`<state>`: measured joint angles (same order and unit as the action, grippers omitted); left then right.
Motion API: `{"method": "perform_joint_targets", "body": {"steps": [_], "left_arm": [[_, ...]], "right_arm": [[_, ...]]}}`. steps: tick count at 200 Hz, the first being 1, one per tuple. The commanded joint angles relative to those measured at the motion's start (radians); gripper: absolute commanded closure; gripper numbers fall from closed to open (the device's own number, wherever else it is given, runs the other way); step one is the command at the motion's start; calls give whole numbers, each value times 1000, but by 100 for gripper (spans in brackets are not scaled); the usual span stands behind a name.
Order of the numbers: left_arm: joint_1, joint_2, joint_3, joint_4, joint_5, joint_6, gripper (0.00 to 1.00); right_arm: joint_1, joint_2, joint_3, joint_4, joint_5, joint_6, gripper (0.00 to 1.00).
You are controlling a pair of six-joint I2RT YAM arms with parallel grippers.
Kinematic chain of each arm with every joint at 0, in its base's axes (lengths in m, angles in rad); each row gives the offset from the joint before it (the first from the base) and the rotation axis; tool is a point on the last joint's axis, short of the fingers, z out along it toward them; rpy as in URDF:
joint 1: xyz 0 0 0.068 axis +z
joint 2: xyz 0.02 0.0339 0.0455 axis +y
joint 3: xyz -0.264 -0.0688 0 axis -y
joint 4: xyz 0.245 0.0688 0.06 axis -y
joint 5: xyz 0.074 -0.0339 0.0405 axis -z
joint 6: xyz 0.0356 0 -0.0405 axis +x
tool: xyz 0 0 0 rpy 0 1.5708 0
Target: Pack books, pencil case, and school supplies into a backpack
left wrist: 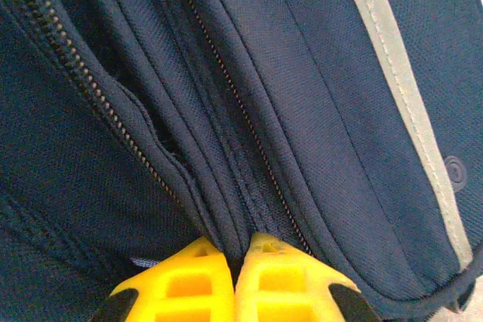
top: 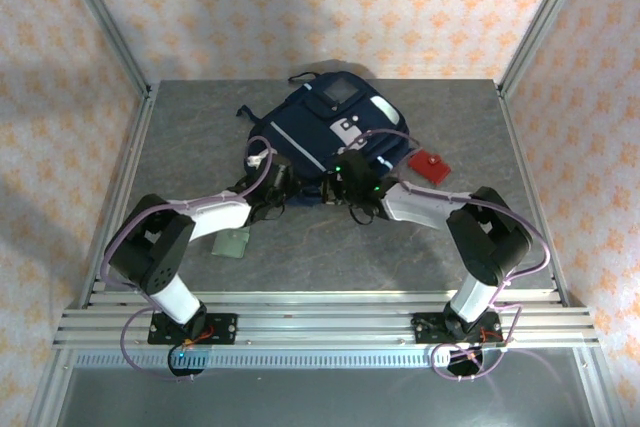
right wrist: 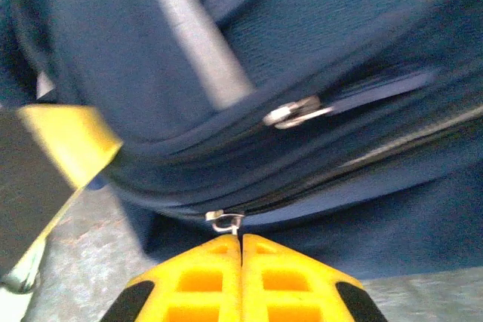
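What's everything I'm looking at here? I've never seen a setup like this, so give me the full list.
backpack: one, navy with white and light-blue patches and a grey stripe, far middle of the table
red square item: one, red, on the table just right of the backpack
wallet-like square: one, pale green, on the table beside the left arm
upper zipper pull: one, silver, on a backpack zip
lower zipper pull: one, silver, at the backpack's bottom zip
table: one, mottled grey
rails: several, aluminium, near edge
left arm and right arm: two, black and white, bolted to the rails
left gripper: one, yellow, shut on a backpack fabric fold
right gripper: one, yellow, apparently shut on the lower zipper pull
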<state>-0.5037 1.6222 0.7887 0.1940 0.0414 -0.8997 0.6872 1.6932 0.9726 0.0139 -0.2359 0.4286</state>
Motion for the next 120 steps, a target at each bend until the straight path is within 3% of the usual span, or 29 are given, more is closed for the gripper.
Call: {"method": "perform_joint_targets", "body": {"steps": [1, 27, 52, 120], "left_arm": [[37, -62, -30, 36, -15, 34, 100], [47, -78, -47, 42, 4, 45, 100], [50, -73, -47, 47, 17, 50, 100], [49, -68, 1, 16, 59, 127, 100]], "right_arm": [[-119, -38, -34, -79, 103, -30, 100], [-220, -18, -10, -99, 191, -30, 100], [-248, 21, 46, -122, 266, -28, 100], [-250, -55, 43, -74, 162, -11, 99]]}}
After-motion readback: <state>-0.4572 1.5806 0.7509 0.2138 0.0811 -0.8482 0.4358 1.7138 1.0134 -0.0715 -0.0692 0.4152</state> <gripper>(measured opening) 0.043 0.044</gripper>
